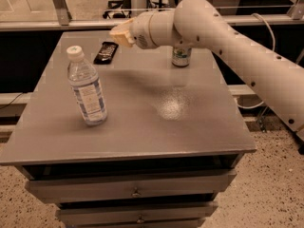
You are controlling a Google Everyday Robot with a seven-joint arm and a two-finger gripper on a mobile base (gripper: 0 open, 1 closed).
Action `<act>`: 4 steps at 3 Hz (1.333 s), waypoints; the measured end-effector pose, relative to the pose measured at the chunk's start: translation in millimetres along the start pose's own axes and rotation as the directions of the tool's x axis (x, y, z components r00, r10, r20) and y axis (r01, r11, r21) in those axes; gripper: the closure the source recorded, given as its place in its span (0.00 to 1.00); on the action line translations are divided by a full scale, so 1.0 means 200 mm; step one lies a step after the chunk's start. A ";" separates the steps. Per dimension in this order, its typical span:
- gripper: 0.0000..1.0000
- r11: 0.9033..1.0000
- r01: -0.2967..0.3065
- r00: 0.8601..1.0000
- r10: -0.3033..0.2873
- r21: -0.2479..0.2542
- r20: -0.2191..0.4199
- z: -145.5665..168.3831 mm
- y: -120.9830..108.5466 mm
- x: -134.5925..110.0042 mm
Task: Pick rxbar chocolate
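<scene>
Approach stage: hovering with gripper [121, 33] above far side of table [199, 127], just beside rxbar chocolate [106, 52] lying flat near a far corner, well apart from water bottle [87, 89] and drink can [181, 57], probably lining up for a top-down grasp, open or closed impossible to tell.

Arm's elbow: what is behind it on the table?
A drink can stands there; only its lower half shows, the top is covered by the arm. The gripper hovers close beside the rxbar chocolate.
</scene>
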State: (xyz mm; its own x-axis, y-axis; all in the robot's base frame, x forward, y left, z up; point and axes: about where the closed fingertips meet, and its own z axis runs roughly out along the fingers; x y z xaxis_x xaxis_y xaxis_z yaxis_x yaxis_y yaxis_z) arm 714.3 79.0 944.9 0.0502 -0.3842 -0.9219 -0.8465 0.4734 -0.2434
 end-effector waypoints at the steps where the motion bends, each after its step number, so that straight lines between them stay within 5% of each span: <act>1: 0.30 0.999 -0.027 1.000 0.027 -0.031 -0.017 0.06 0.03 0.06; 2: 0.07 0.997 -0.050 0.999 0.049 -0.054 -0.023 0.13 0.04 0.10; 4: 0.00 0.994 -0.079 0.997 0.077 -0.079 -0.022 0.31 0.06 0.13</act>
State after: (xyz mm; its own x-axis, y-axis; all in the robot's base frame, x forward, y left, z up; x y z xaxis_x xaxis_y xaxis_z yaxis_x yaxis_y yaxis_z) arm 738.7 124.5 900.2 -0.0268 -0.3634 -0.9312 -0.8871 0.4380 -0.1454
